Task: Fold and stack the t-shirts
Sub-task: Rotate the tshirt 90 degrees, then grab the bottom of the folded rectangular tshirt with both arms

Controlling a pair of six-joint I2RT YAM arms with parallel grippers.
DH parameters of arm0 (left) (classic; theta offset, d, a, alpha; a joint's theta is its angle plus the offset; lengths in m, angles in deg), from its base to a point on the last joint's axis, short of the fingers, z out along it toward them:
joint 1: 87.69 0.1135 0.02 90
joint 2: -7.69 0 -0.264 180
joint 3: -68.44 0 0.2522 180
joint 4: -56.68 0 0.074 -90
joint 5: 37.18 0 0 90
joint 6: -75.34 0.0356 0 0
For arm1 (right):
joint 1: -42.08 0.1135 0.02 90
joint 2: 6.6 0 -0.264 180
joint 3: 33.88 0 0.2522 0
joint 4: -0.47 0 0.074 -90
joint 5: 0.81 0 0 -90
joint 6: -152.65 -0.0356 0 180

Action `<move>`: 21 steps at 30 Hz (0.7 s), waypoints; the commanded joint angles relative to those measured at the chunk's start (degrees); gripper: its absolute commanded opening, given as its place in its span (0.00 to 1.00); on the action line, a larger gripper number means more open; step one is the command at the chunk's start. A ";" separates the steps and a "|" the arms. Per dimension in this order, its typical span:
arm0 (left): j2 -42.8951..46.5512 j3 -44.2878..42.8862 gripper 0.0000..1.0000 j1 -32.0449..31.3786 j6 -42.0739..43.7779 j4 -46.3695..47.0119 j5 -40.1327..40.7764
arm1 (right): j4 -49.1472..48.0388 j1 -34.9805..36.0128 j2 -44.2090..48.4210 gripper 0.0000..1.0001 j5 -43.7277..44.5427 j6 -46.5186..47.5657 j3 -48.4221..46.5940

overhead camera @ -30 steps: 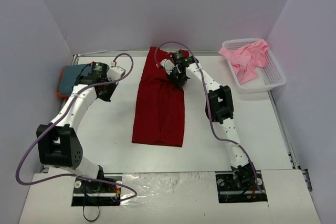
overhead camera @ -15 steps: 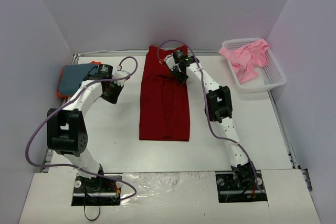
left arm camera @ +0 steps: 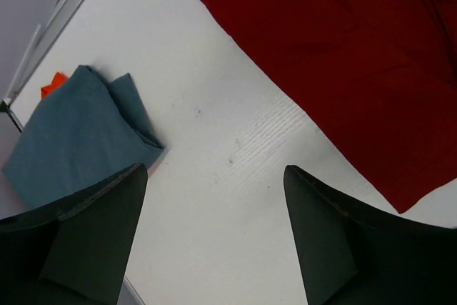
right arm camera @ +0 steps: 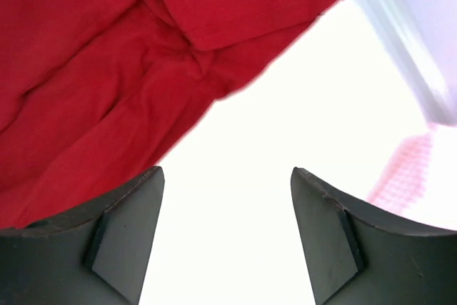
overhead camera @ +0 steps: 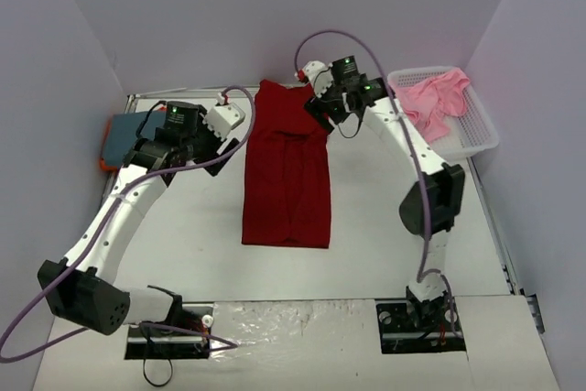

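Observation:
The dark red t-shirt (overhead camera: 286, 171) lies folded into a long strip down the middle of the table; it also shows in the left wrist view (left arm camera: 343, 55) and the right wrist view (right arm camera: 107, 69). A folded teal-blue t-shirt (overhead camera: 126, 135) lies at the far left on an orange one whose edge peeks out (left arm camera: 51, 83). A light pink t-shirt (overhead camera: 430, 103) lies crumpled in the basket. My left gripper (overhead camera: 212, 139) is open and empty, raised between the teal and red shirts. My right gripper (overhead camera: 322, 109) is open and empty, raised by the red shirt's far right corner.
A white lattice basket (overhead camera: 476, 130) stands at the far right against the wall. Grey walls close in the table on the left, back and right. A metal rail (overhead camera: 183, 93) runs along the table's far edge.
The red shirt's near end reaches about as far as before. The right gripper has let go and both have lifted: the right arm swung up and right, the left rose toward the red shirt.

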 commanded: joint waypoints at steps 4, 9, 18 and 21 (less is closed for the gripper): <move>3.13 8.42 0.69 -11.91 12.18 -8.14 7.17 | -3.85 -1.30 18.57 0.66 11.16 4.62 26.22; 9.53 23.90 0.59 -23.79 14.04 -1.25 16.41 | -6.85 -8.42 27.08 0.66 9.71 1.82 42.09; 16.12 35.42 0.59 -33.04 13.78 0.18 19.59 | -11.60 -18.09 31.67 0.66 6.12 -2.49 55.73; 16.57 37.45 0.60 -34.27 13.69 2.38 19.85 | -11.60 -19.93 31.76 0.66 5.31 -2.93 56.00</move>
